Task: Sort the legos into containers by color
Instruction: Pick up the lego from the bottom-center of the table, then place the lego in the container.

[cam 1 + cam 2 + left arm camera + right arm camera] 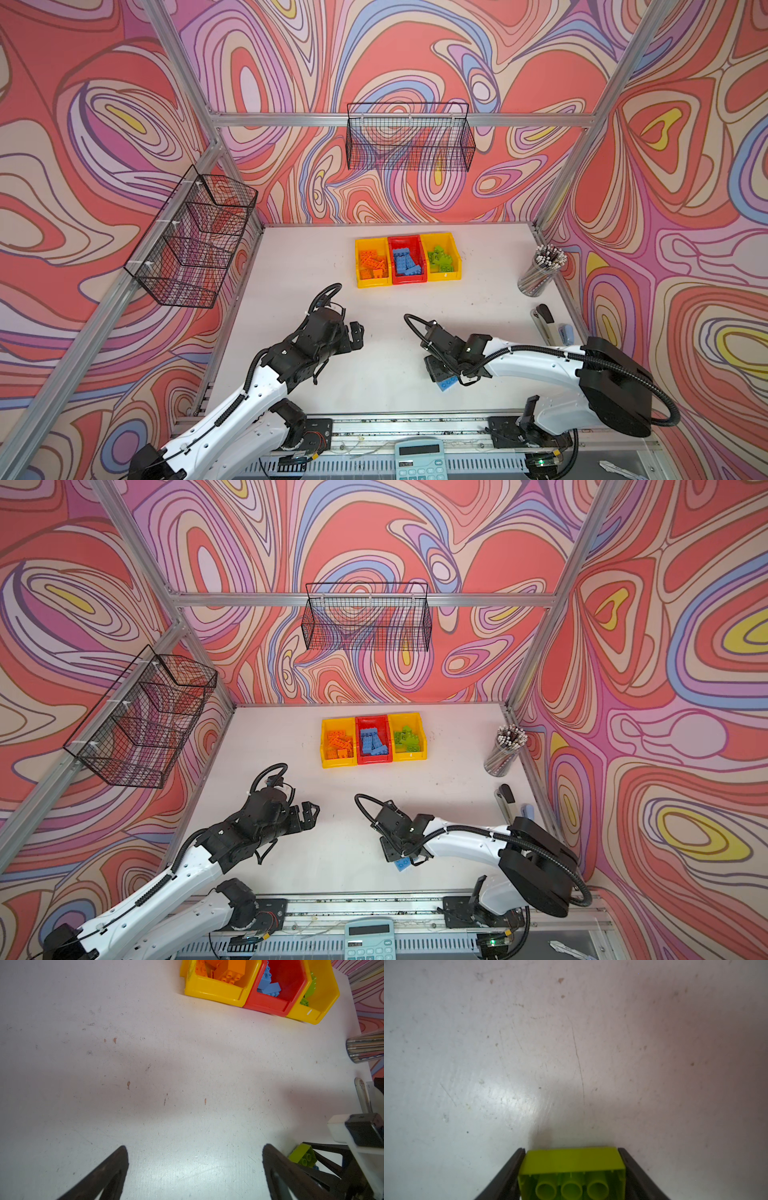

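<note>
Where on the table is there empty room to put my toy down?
Biggest bare patch: the white table between the bins and the left end effector. Also bare: everything left of the bins. Crowded: the right edge with pencil cup, stapler, and around the right end effector gripping a lime green brick.

Containers (409, 280) in a row, legos (405, 262) inside, pencil cup (538, 274) right, brick (572, 1160) in right hand (571, 1150) before them.

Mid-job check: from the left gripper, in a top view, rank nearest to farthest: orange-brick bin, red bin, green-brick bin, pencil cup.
1. orange-brick bin: ahead of the left gripper, left end of the row.
2. red bin: middle of the row.
3. green-brick bin: right end of the row.
4. pencil cup: far right table edge.
</note>
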Controlling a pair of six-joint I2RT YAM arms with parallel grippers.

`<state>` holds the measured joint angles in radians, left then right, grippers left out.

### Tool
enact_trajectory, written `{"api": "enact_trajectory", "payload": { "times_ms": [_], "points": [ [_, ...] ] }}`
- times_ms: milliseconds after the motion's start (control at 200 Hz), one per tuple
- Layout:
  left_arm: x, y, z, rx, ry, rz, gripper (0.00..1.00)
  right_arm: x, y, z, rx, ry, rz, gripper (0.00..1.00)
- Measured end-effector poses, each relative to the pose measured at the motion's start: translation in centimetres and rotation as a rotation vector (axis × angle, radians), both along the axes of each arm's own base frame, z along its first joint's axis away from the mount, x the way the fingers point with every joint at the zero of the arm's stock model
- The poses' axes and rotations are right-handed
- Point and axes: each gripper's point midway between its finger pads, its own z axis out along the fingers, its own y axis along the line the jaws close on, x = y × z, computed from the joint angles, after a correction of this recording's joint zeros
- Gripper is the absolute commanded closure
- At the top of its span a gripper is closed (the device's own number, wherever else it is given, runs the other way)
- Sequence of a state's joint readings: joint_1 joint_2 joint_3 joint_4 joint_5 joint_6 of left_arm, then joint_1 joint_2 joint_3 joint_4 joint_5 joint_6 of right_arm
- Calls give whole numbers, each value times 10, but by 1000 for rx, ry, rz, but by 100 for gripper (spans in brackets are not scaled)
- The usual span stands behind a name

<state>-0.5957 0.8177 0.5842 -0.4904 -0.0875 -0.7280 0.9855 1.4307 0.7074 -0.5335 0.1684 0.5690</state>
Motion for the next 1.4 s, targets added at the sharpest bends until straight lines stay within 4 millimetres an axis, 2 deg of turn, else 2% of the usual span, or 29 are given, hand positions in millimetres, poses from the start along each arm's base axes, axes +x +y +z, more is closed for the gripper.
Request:
{"api": "enact_trajectory", "payload": {
  "times_ms": [180, 310, 381, 481, 611, 716, 816, 981, 1182, 1237, 1317, 1402],
  "points": [
    [-1, 0, 1, -3, -3, 1, 0, 12, 3, 14, -2, -57, -16, 46],
    [-1, 0, 0, -5, 1, -3, 0, 38, 15, 44, 36, -131, -35, 47],
    [-2, -3, -1, -12, 11, -14, 0, 65, 18, 67, 71, -186, -70, 48],
    [-4, -10, -4, -24, 35, -40, 0, 117, 11, 97, 103, -265, -145, 48],
    [-5, -21, -8, -33, 60, -80, 0, 185, -5, 115, 92, -326, -219, 48],
    [-3, -29, -9, -34, 72, -103, 0, 233, -14, 116, 74, -347, -253, 48],
    [1, -35, -8, -35, 80, -120, 0, 278, -23, 109, 53, -357, -281, 48],
    [10, -44, 2, -46, 64, -132, 0, 334, -38, 93, 25, -367, -323, 47],
    [18, -49, 11, -47, 48, -140, 0, 379, -55, 84, 29, -373, -358, 45],
    [19, -50, 12, -44, 47, -143, 0, 389, -58, 84, 32, -376, -361, 37],
    [21, -52, 13, -40, 48, -146, 0, 400, -59, 85, 42, -384, -362, 21],
    [24, -54, 12, -34, 53, -148, 0, 402, -57, 86, 54, -376, -350, 13]
  ]
}}
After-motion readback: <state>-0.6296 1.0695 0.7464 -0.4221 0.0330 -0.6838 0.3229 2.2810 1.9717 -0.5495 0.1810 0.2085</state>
